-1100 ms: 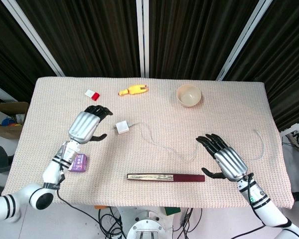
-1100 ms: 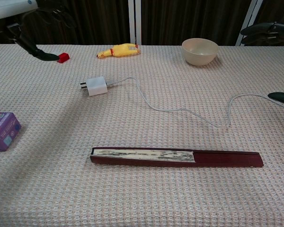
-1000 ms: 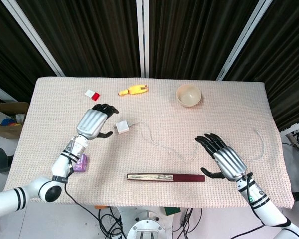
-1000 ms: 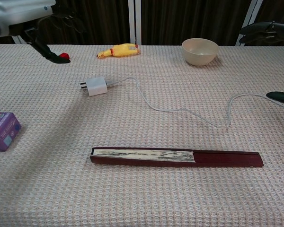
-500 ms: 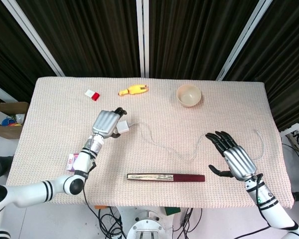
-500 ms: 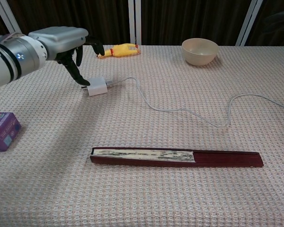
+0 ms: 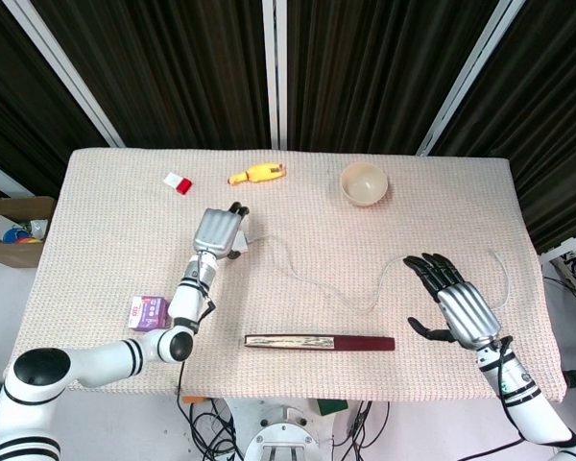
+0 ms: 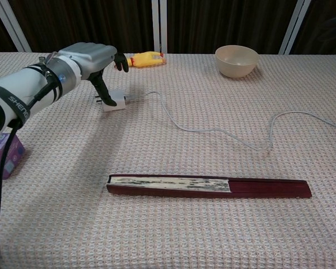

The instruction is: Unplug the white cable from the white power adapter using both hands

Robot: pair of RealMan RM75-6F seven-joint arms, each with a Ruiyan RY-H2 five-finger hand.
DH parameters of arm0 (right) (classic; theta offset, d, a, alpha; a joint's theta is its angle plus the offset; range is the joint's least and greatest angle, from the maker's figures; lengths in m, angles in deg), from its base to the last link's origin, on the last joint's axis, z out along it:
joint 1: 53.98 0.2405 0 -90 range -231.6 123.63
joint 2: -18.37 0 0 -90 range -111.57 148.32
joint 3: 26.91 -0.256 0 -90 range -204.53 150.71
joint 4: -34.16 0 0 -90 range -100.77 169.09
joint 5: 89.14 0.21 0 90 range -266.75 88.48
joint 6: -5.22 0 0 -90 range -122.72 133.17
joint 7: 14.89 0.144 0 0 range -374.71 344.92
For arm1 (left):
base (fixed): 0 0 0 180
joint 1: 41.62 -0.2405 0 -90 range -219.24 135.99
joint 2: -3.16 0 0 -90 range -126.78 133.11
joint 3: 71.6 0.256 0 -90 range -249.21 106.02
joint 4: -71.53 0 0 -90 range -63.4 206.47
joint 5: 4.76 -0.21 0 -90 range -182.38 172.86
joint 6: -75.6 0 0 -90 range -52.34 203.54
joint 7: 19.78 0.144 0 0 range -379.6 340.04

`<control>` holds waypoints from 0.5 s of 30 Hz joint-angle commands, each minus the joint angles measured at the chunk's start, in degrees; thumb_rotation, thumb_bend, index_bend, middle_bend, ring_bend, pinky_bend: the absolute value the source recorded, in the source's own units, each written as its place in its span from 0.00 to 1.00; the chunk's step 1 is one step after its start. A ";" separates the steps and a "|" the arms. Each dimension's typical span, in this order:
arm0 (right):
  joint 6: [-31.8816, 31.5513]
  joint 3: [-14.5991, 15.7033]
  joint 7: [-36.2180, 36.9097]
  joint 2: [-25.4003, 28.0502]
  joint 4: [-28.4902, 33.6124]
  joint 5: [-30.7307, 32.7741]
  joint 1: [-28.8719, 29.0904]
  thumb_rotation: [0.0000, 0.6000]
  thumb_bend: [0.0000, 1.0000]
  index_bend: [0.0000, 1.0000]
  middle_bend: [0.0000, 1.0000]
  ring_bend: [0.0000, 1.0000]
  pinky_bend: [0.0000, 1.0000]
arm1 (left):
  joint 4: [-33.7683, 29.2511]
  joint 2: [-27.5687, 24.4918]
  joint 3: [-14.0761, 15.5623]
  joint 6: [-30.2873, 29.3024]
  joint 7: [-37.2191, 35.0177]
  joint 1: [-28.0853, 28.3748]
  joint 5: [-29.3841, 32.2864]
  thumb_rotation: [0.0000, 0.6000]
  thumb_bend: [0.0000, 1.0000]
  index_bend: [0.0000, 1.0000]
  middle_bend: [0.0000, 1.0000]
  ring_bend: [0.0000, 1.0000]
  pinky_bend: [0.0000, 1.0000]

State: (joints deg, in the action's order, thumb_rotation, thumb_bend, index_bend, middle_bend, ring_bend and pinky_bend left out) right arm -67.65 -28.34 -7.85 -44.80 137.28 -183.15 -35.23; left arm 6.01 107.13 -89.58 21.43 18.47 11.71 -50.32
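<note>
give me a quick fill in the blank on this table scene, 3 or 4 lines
1. The left hand is over the white ____.
2. The cable runs from the adapter toward the ____ hand.
3. The yellow toy lies between the red-and-white block and the ____.
4. The long dark red object lies ____ the cable, on the robot's side.

Missing words: adapter; right; bowl; in front of
</note>
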 commanded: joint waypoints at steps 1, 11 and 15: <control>-0.24 0.01 -0.02 -0.03 0.02 0.09 -0.11 1.00 0.30 0.05 0.11 0.00 0.05 | 0.64 -1.09 -0.48 1.02 0.95 0.16 2.56 1.00 0.03 0.25 0.21 0.66 0.92; -0.70 0.29 0.32 -0.37 -0.44 0.09 -0.30 1.00 0.30 0.05 0.11 0.00 0.05 | -2.68 -5.59 -1.59 5.52 -1.93 -1.07 9.18 1.00 0.04 0.27 0.21 0.66 0.92; -0.75 0.36 0.51 -0.43 -0.64 0.39 -0.40 1.00 0.30 0.05 0.11 0.00 0.05 | -1.56 -5.53 -0.92 7.66 -2.69 -0.17 10.63 1.00 0.09 0.30 0.22 0.66 0.92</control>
State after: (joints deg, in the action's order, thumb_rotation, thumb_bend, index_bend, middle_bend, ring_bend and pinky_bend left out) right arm -68.39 -28.00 -7.35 -45.22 136.65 -182.76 -35.61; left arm 3.96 101.64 -90.74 28.50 16.28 11.16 -40.20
